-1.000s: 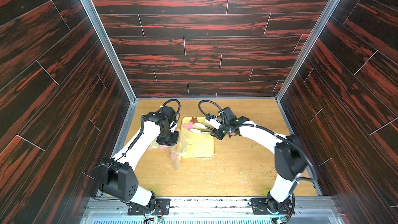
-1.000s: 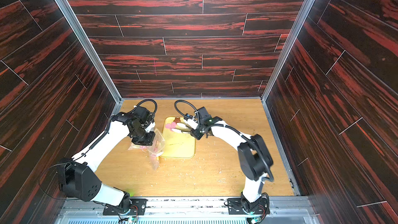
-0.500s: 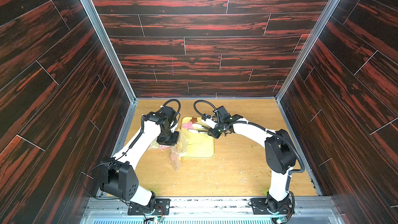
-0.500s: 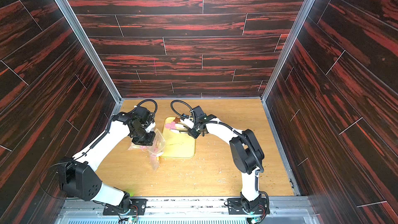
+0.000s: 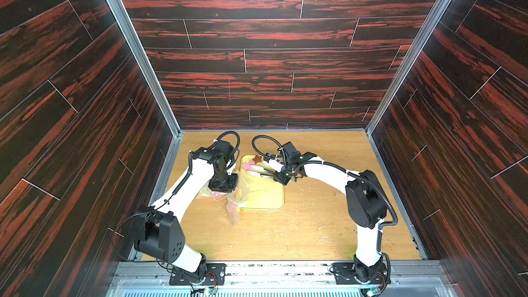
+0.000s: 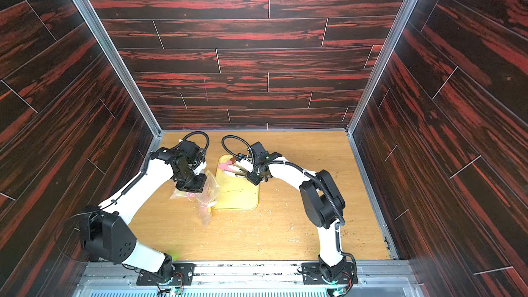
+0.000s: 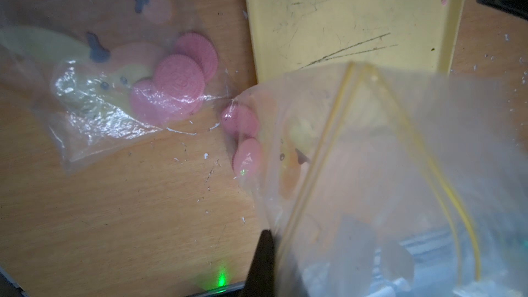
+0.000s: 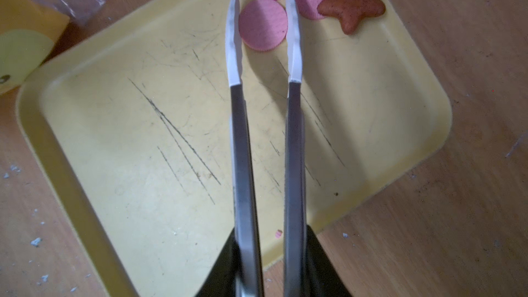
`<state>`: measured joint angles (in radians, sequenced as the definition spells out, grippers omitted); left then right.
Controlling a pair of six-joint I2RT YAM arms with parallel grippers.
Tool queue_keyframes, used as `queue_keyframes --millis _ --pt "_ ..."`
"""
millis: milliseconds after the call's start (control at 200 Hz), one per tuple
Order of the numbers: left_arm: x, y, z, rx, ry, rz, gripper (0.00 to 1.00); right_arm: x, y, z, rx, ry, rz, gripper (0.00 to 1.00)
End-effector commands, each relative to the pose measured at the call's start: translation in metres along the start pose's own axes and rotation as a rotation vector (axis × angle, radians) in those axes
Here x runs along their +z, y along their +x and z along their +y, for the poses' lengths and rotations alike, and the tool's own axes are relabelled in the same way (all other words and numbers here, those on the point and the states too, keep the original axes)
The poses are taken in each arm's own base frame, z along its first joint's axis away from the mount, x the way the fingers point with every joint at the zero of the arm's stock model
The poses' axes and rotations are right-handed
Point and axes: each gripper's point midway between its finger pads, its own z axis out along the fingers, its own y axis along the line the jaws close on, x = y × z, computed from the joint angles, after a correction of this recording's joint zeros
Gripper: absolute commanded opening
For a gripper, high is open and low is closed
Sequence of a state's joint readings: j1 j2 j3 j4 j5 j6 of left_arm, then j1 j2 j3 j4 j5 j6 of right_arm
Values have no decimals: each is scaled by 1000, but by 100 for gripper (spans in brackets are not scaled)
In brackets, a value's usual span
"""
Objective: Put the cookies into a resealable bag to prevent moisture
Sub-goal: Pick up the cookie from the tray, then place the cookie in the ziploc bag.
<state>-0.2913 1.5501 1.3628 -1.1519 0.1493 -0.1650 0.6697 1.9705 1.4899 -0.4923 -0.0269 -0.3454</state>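
1. Across both top views, my left fingers (image 5: 224, 187) are clamped on the rim of a clear resealable plastic bag (image 5: 238, 195), held just beside the left edge of the yellow rectangular plastic tray (image 5: 267, 200) on the wooden surface (image 5: 300, 230). My right fingers (image 5: 279, 178) are closed around the handles of long metal tongs with white tips (image 5: 261, 170). The tongs reach toward the tray's far left corner, where the small round pink cookies (image 5: 251, 164) and a brown star-shaped cookie (image 5: 258, 159) lie. The right arm is the nearer one to them.
2. Through the left wrist view, the held bag (image 7: 371, 144) seems to have its mouth turned up toward my wrist and its long axis running down to the surface, with two pink cookies (image 7: 240, 122) at its bottom. A second clear bag with a yellow cartoon print (image 7: 94, 90) lies flat beside it, several pink cookies inside.
3. From the right wrist view, the tongs' two white tips (image 8: 234, 38) stand apart, one on each side of a single pink cookie (image 8: 263, 25) lying flat on the tray (image 8: 143, 167). Whether they touch its edge I cannot tell. That cookie sits straight ahead of my fingers along the tongs' long axis, and being round it has no long axis of its own. I judge the next move is to squeeze the tongs shut on it, then carry it left to the bag.
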Motion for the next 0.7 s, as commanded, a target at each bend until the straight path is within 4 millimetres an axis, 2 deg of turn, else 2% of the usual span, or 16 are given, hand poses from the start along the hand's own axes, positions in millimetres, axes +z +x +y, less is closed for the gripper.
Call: queue_keyframes --millis 0,170,306,441,556,697 --pt "-2 -13 3 -13 -15 -18 0 -45 -20 6 -20 16 -104 29" --pt "6 -26 6 -31 -32 -8 0 -88 -24 20 -21 -2 -208 29" --pt "8 -42 2 -45 -12 -36 0 -122 -20 33 -14 -18 -284 28" --pt "12 -51 -4 -43 16 -34 0 -159 -26 51 -15 -66 -404 28" --pt "14 -55 -8 -42 40 -31 0 -174 -32 60 -23 -102 -453 28" --pt "15 -55 -7 -48 39 -31 0 -175 -38 84 -65 -233 -490 28"
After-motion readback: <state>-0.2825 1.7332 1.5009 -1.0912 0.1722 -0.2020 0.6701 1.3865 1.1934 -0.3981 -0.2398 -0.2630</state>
